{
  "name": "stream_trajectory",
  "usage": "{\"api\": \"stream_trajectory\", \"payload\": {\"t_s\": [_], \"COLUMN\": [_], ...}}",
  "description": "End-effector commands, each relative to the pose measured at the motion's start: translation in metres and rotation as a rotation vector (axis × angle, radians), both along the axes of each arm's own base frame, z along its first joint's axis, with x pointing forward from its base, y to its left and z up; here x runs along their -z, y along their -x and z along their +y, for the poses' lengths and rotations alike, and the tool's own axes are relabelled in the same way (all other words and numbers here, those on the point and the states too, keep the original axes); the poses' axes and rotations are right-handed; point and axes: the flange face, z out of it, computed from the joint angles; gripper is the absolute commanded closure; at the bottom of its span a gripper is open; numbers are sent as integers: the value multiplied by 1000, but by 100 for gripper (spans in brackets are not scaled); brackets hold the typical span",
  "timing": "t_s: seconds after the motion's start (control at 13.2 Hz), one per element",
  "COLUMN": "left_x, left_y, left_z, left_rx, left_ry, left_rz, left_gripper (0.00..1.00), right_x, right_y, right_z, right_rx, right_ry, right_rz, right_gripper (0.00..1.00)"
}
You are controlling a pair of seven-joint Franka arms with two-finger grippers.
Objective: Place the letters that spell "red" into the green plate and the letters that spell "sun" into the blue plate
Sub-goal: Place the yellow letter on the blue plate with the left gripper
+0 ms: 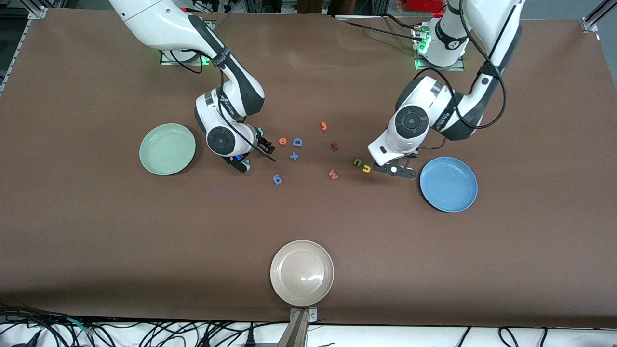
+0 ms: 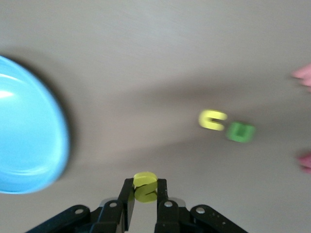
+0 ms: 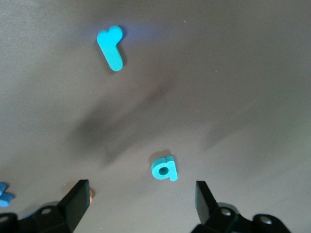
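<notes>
Letters: one yellow "s" [image 2: 145, 186] clamped in left claw [image 2: 144, 194] | plates: three

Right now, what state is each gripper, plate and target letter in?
left gripper: shut on the yellow s
right gripper: open over the teal d
green plate: empty
blue plate: empty
yellow u: on table
green n: on table
teal r: on table

Yellow "s" [image 2: 144, 187] pinched upright in the left gripper [image 2: 144, 194], yellow "u" [image 1: 367, 168] beside green "n" [image 1: 357, 162] near blue plate [image 1: 448, 184], teal "r" [image 3: 111, 47], teal "d" [image 3: 164, 168], orange "e" [image 1: 283, 141], empty green plate [image 1: 167, 149]
</notes>
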Motion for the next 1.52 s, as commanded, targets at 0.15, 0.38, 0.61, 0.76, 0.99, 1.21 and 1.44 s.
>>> {"api": "stream_trajectory", "payload": {"t_s": [0.15, 0.38, 0.61, 0.76, 0.99, 1.21, 1.44], "left_x": [0, 20, 53, 61, 60, 55, 47], "left_y": [-34, -48, -55, -55, -55, -52, -41], "left_z": [72, 116, 146, 146, 151, 142, 103], "left_rx": [99, 220, 295, 297, 285, 280, 210], "left_ry": [-52, 0, 57, 63, 63, 65, 72], "left_rz": [-3, 48, 69, 80, 79, 88, 77], "left_gripper": [93, 92, 90, 54, 0, 0, 0], "right_x": [11, 13, 11, 10, 6, 10, 11], "right_y": [18, 23, 24, 29, 35, 43, 42], "right_z": [-1, -4, -2, 0, 1, -5, -5], "right_rx": [34, 33, 47, 32, 32, 24, 25], "right_ry": [26, 34, 40, 44, 36, 36, 32], "right_rz": [32, 42, 40, 39, 3, -17, -33], "right_gripper": [6, 13, 29, 31, 31, 31, 31]}}
